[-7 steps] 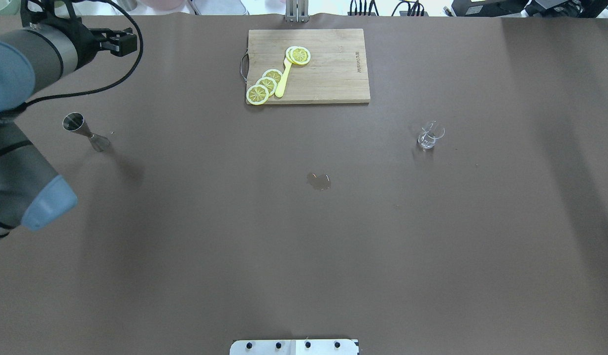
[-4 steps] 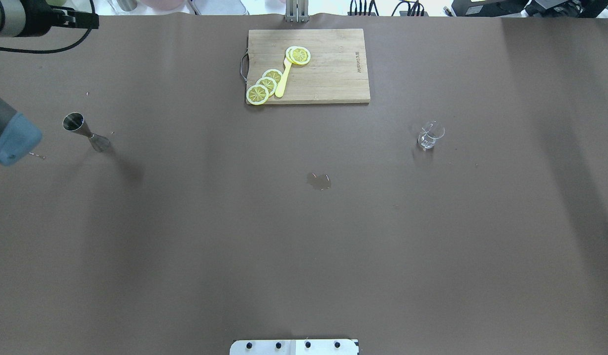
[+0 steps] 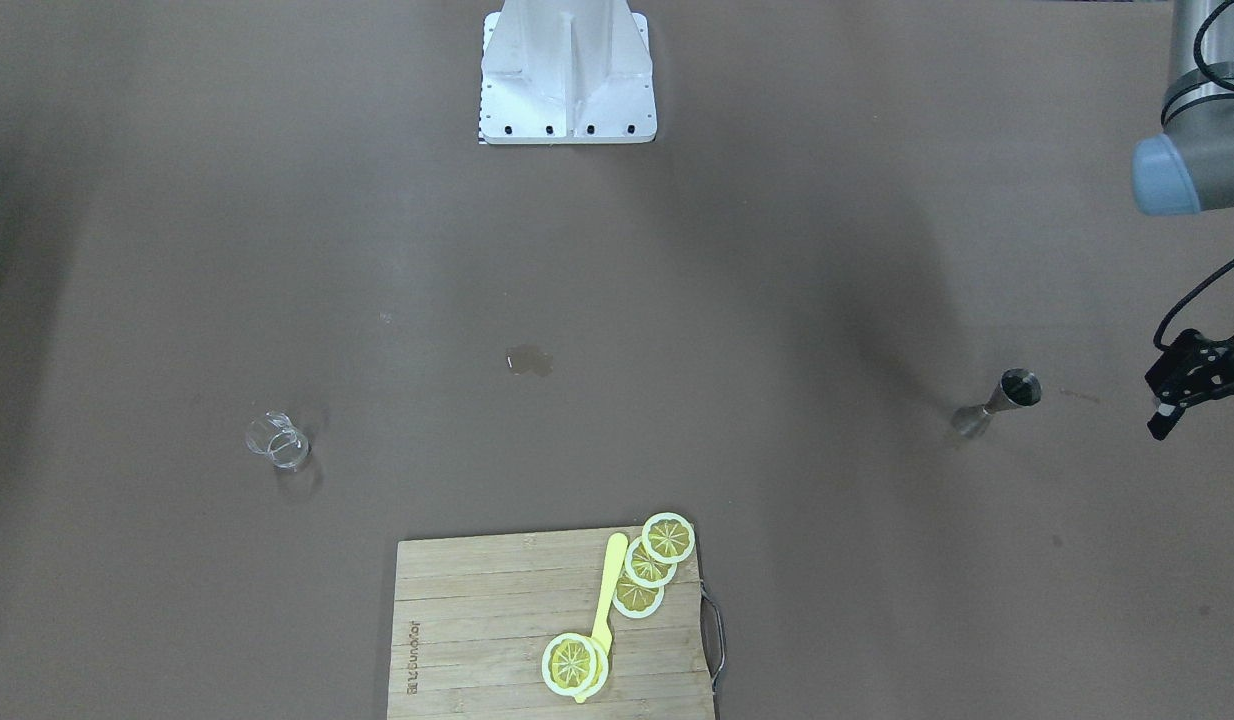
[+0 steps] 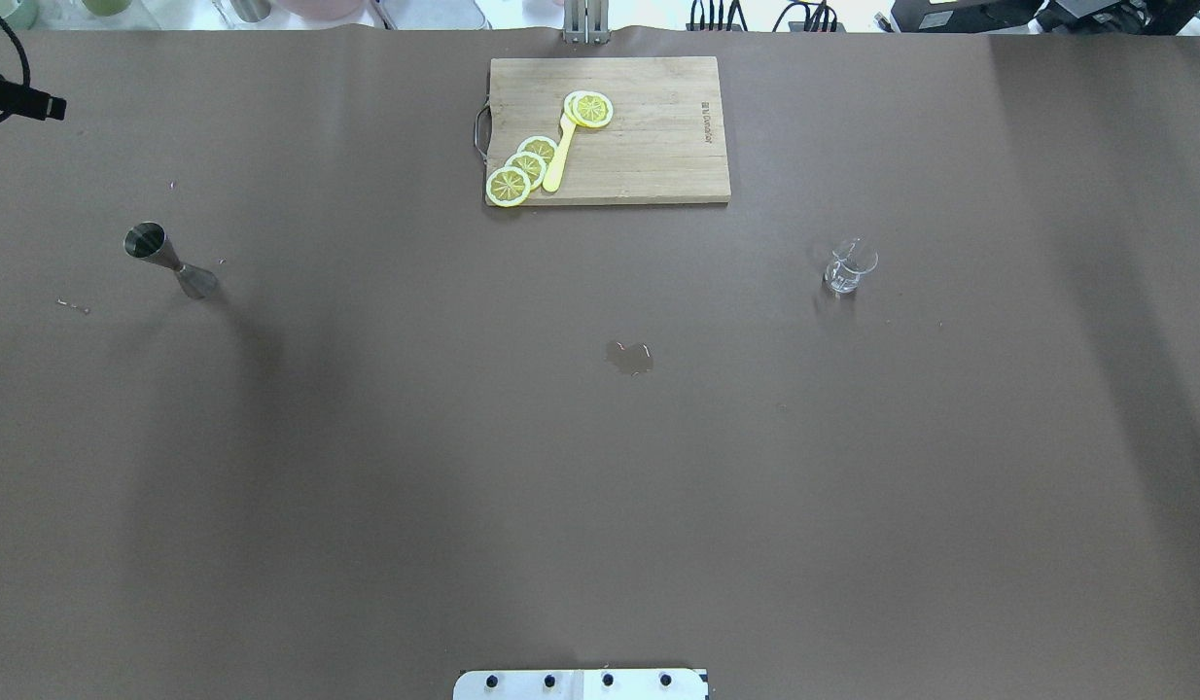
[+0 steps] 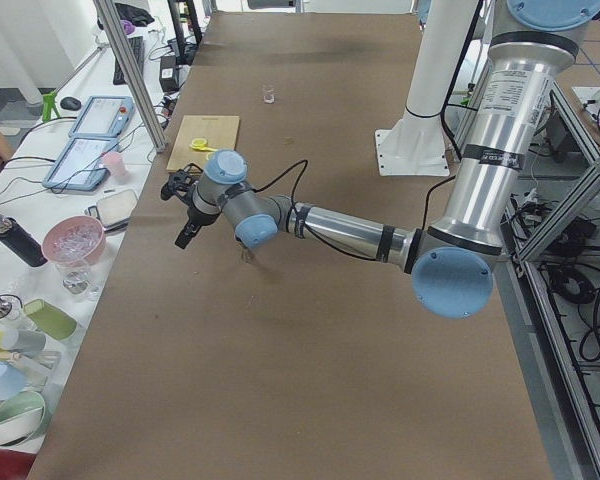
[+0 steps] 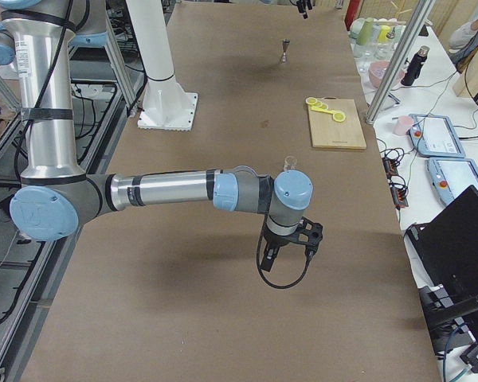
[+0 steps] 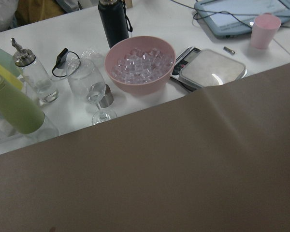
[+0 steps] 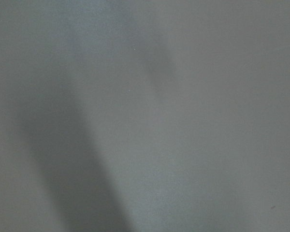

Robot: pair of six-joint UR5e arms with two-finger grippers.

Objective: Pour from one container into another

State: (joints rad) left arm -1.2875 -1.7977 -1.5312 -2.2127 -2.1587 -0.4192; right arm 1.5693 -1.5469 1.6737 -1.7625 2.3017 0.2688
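table (image 4: 600,525): bare brown cover, open from centre to 6 o'clock in the overhead view. steel jigger (image 4: 170,261) stands at 9 o'clock and glass beaker (image 4: 849,266) at 2 o'clock, well apart. small puddle (image 4: 629,357) lies at centre between them. cutting board (image 4: 610,129) with lemon slices (image 4: 522,167) sits at the 12 o'clock edge. left gripper (image 3: 1165,404) hangs outboard of the jigger (jaws: cannot tell). right gripper (image 6: 280,248) is toward the 3 o'clock end over bare cover; jaws: cannot tell.
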